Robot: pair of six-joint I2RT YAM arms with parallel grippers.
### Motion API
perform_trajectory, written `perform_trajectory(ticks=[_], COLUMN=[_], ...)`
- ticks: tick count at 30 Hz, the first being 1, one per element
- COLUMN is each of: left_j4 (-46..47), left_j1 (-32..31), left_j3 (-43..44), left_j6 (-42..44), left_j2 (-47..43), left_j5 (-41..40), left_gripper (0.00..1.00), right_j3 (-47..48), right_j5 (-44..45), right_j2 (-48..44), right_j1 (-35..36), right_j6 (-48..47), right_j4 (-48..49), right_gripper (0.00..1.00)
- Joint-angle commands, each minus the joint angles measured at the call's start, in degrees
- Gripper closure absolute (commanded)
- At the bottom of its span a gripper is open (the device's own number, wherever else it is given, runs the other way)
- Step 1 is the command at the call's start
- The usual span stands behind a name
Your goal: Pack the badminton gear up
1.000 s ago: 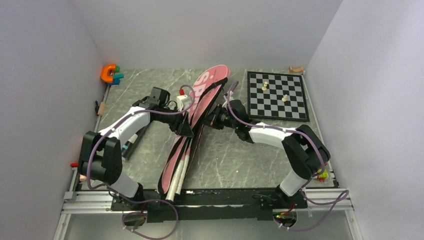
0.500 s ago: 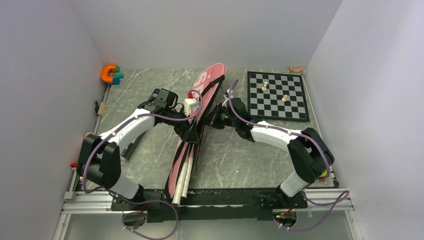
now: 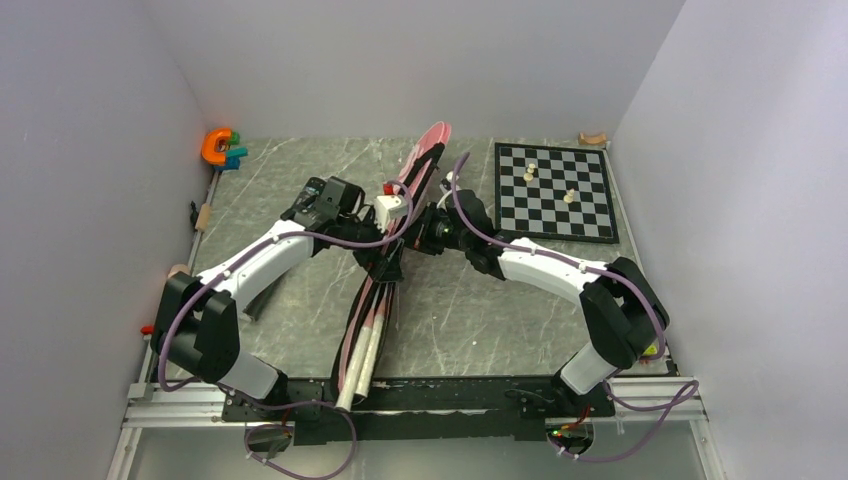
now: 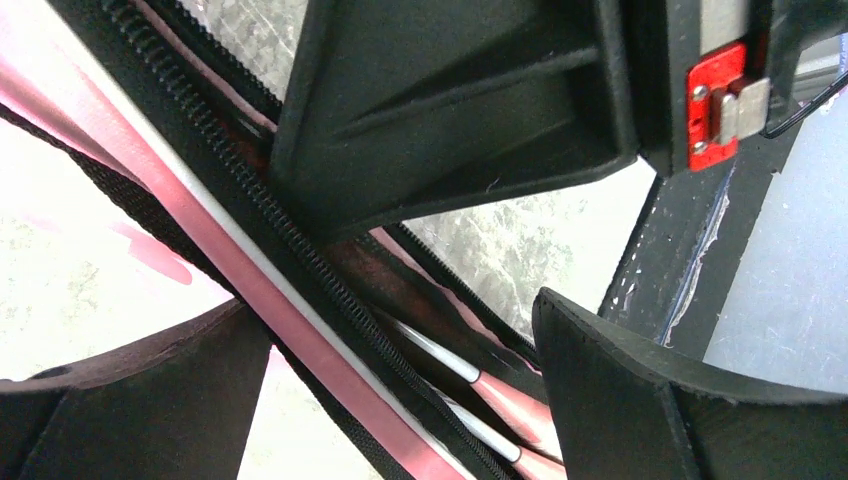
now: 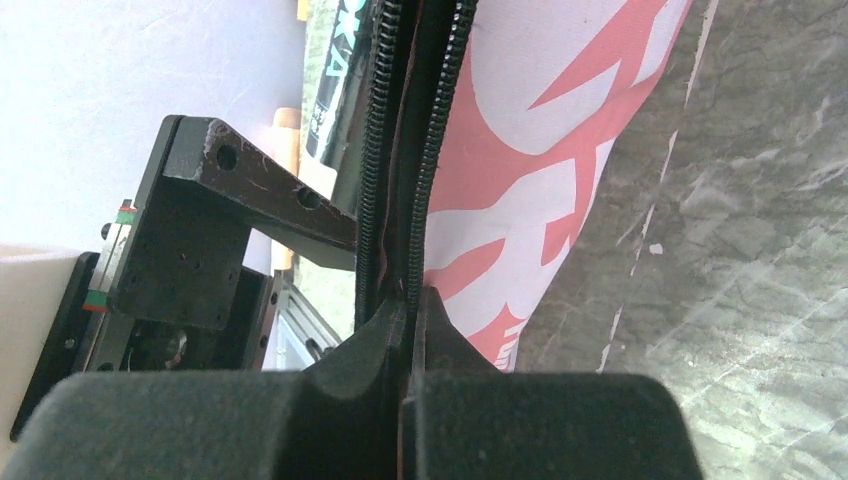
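The long pink racket bag (image 3: pixel 428 150) stands on its edge in the middle of the table, its black zipper open. Pink-and-white racket handles (image 3: pixel 365 345) stick out of its near end. In the left wrist view, two racket shafts (image 4: pixel 470 375) lie inside the opening. My left gripper (image 3: pixel 384 264) is open, and its fingers (image 4: pixel 660 400) straddle the zipper edge (image 4: pixel 330 290) without closing on it. My right gripper (image 5: pixel 410 305) is shut on the bag's zippered rim (image 5: pixel 432 150), holding it upright. A long black tube (image 3: pixel 258 297) lies under the left arm.
A black-and-white chessboard (image 3: pixel 555 190) with pale pieces lies at the back right. An orange and teal toy (image 3: pixel 222 147) sits in the back left corner. Beside the far right wall rests a small wooden piece (image 3: pixel 593 137). Walls close in both sides.
The left gripper has opened wide and shifted right toward the bag's opening. The bag has turned from lying tilted to standing on its edge. The right gripper stays shut on it.
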Motion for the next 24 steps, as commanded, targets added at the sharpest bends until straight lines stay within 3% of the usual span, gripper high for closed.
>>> perform_trajectory(ticks=[1, 5, 9, 10, 14, 16, 20, 22, 24], left_j4=[1.46, 1.48, 2.16, 2.1, 1.37, 0.47, -2.33, -3.6, -4.49], left_j1=[-1.71, -2.93, -5.71, -6.33, -6.72, -6.74, -6.75, -6.78, -6.7], left_j3=[1.25, -0.11, -2.78, -3.33, -3.08, -2.17, 0.02, 0.65, 1.5], left_j6=[-1.3, -0.17, 3.03, 3.97, 5.78, 6.24, 6.7, 6.74, 6.31], left_j2=[-1.19, -2.39, -2.86, -2.71, -2.44, -2.7, -2.51, -2.59, -3.13], left_j5=[2.91, 1.25, -5.32, -7.0, -10.62, -12.0, -14.35, -14.65, -14.49], left_gripper=[0.01, 0.01, 0.01, 0.08, 0.55, 0.74, 0.87, 1.0, 1.0], right_j3=[4.97, 5.46, 6.22, 6.32, 6.77, 6.9, 6.99, 7.11, 6.76], right_j5=[-0.29, -0.2, -0.18, -0.16, 0.83, 1.18, 0.48, 0.44, 1.03], right_j2=[-2.34, -1.78, -2.02, -2.25, -3.43, -3.75, -4.24, -4.74, -5.96], right_j1=[0.99, 1.53, 1.9, 1.83, 2.05, 1.99, 2.04, 2.05, 1.83], right_j6=[0.23, 0.82, 1.62, 1.85, 1.96, 2.14, 2.6, 2.26, 1.3], right_j4=[4.41, 4.54, 3.92, 3.97, 3.13, 2.83, 3.15, 2.1, 0.78], right_gripper=[1.0, 1.0, 1.0, 1.0, 1.0, 1.0, 1.0, 1.0, 0.88])
